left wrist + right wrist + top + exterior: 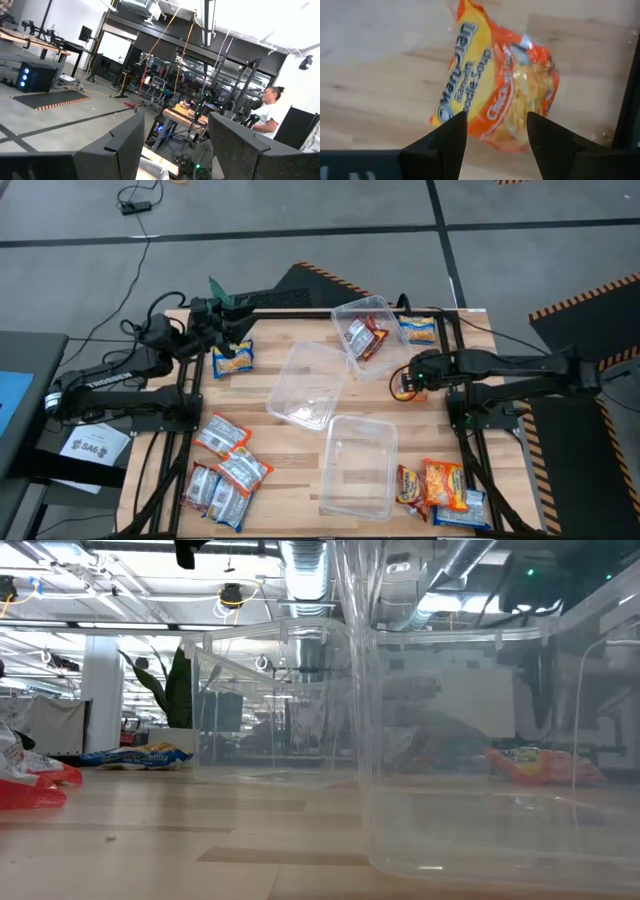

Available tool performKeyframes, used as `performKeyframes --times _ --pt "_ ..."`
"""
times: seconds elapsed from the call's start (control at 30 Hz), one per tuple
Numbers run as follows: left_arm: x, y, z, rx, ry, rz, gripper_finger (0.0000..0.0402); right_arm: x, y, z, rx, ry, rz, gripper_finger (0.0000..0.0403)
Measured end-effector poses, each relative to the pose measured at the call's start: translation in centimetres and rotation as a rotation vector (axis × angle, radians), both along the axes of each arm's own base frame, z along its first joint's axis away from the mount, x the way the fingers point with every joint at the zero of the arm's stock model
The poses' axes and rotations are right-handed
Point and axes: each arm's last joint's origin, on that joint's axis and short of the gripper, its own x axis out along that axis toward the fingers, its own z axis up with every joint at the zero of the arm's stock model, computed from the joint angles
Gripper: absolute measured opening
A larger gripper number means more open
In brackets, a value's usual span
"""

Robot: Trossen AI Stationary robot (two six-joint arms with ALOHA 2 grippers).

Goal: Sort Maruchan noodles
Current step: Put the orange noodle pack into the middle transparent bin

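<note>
Where packets [228, 470] lie, wooden table [290, 455].

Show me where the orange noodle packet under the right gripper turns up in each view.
High view: orange noodle packet at the right gripper, right of centre.
Low view: orange packet at right, seen through a clear tub; likely the same.
Left wrist view: not in it.
Right wrist view: packet centre, beyond the open fingers.
Shared landmark: the wooden table.

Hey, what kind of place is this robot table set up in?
Likely an industrial robotics lab or workshop: exposed ceiling ducts, other workbenches with equipment, hazard-striped floor mats, and a person standing in the background.
</note>
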Motion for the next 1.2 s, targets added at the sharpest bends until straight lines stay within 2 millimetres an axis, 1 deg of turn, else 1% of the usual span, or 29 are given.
performKeyframes --times 0.1,0.43,0.53,0.6,0.67,0.73,0.83,0.87,1.07,1.13,1.2 --pt "0.0 0.0 0.0 0.0 0.0 0.0 0.0203 0.3 -0.1 -0.6 -0.015 0.049 0.011 0.0226" --pt "0.0 0.0 0.0 0.0 0.0 0.0 0.0203 2.4 -0.4 -2.8 -0.049 0.158 0.062 0.0226" --pt "0.0 0.0 0.0 0.0 0.001 0.0 0.0203 2.9 -0.6 -3.4 -0.051 0.187 0.06 0.0219" --pt "0.0 0.0 0.0 0.0 0.0 0.0 0.0203 3.0 -0.6 -3.7 -0.054 0.207 0.06 0.0201" --pt "0.0 0.0 0.0 0.0 0.0 0.0 0.0203 3.1 -0.5 -3.9 -0.052 0.223 0.07 0.0168" --pt "0.0 0.0 0.0 0.0 0.0 0.0 0.0203 3.2 -0.3 -3.9 -0.049 0.227 0.078 0.012" --pt "0.0 0.0 0.0 0.0 0.0 0.0 0.0203 3.1 0.1 -4.0 -0.041 0.235 0.098 0.0035" --pt "0.0 0.0 0.0 0.0 0.0 0.0 0.0203 3.1 0.2 -3.9 -0.044 0.236 0.109 0.0019" --pt "0.0 0.0 0.0 0.0 0.0 0.0 0.0203 2.4 0.8 -3.3 0.002 0.232 0.135 0.0006" --pt "0.0 0.0 0.0 0.0 0.0 0.0 0.0203 2.1 1.2 -2.8 0.018 0.239 0.141 0.0006" --pt "0.0 0.0 0.0 0.0 0.0 0.0 0.0203 1.9 1.4 -1.7 0.015 0.219 0.152 0.0005"
